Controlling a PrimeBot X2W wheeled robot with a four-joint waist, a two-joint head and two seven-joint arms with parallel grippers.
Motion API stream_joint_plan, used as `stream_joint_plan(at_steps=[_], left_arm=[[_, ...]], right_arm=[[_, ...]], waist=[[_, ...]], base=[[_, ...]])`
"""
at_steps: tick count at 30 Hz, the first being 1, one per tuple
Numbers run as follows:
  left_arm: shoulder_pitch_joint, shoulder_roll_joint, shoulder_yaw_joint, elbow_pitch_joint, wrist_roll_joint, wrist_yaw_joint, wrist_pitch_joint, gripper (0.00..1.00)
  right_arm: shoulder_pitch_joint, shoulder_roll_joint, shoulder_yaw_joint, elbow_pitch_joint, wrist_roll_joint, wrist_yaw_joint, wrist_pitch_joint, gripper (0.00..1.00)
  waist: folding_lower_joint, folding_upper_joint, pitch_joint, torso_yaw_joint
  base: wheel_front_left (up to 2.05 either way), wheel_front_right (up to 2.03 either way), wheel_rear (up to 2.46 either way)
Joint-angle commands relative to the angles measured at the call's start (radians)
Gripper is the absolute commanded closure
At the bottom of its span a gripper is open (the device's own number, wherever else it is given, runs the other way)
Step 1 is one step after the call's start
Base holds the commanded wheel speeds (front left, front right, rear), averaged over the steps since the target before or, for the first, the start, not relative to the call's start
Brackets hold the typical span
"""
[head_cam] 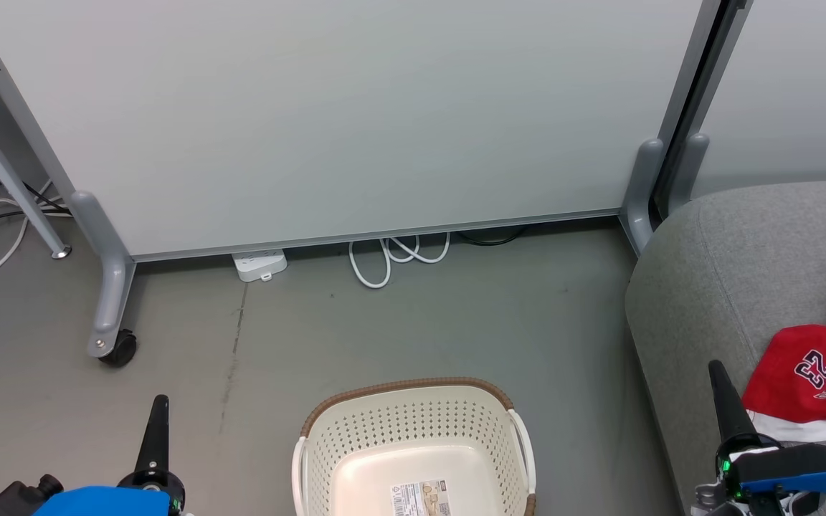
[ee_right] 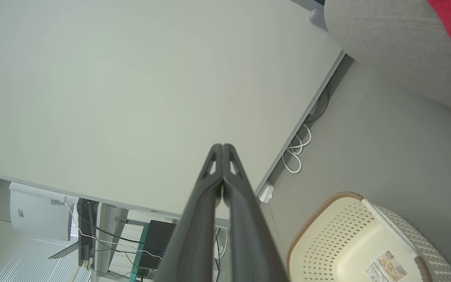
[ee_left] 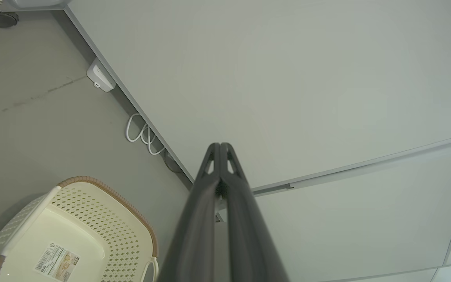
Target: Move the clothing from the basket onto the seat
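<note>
- While both arms sit low on either side of the basket (head_cam: 406,385), the left gripper (head_cam: 160,403) has its two dark fingers pressed flat together, nothing between them. The left wrist view shows the tips meeting with no gap.
- Same deal on the right gripper (head_cam: 716,369): jaws closed on nothing, fingers pointing up and away from the robot.
- The clothing (head_cam: 807,380) is on the seat (head_cam: 707,287), just to the right of the right gripper's fingers and a bit past its tip. It's a red bundle with a white edge, and the number 23 faces up.
- In the right wrist view a slice of that red fabric sits far up and to the right of the closed fingers, on the grey upholstery.
- The basket stands on the floor (head_cam: 384,330) between the two grippers, well apart from each. Its base and the label (head_cam: 420,499) on it are in plain view.
- Ahead of both sets of fingertips there's a pale partition panel (head_cam: 355,115), with a white power strip (head_cam: 260,264) and a looped white cable (head_cam: 384,261) at its bottom edge.
- Beyond the left gripper's tip, off to its left, a black caster (head_cam: 119,351) holds up the panel's grey foot.
</note>
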State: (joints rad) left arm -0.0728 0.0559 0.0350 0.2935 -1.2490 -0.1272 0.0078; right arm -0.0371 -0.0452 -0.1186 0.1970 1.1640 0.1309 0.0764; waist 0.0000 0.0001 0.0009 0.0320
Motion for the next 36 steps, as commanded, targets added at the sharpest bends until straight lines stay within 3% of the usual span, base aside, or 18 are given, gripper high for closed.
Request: stream_joint_plan(at_steps=[1, 36], left_arm=[[-0.023, 0.004, 0.013, -0.012, -0.029, -0.004, 0.009, 1.00], [-0.036, -0.001, 0.063, -0.041, -0.281, -0.005, 0.082, 1.00]], right_arm=[[-0.023, -0.006, 0.002, -0.001, 0.038, 0.000, 0.004, 1.00], [-0.066, -0.007, 0.004, 0.036, 0.346, 0.000, 0.030, 1.00]], waist=[[0.0000, -0.0001, 0.000, -0.001], [0.0000, -0.0001, 0.002, -0.023]], base=[[0.00, 0.00, 0.00], [0.00, 0.00, 0.00]])
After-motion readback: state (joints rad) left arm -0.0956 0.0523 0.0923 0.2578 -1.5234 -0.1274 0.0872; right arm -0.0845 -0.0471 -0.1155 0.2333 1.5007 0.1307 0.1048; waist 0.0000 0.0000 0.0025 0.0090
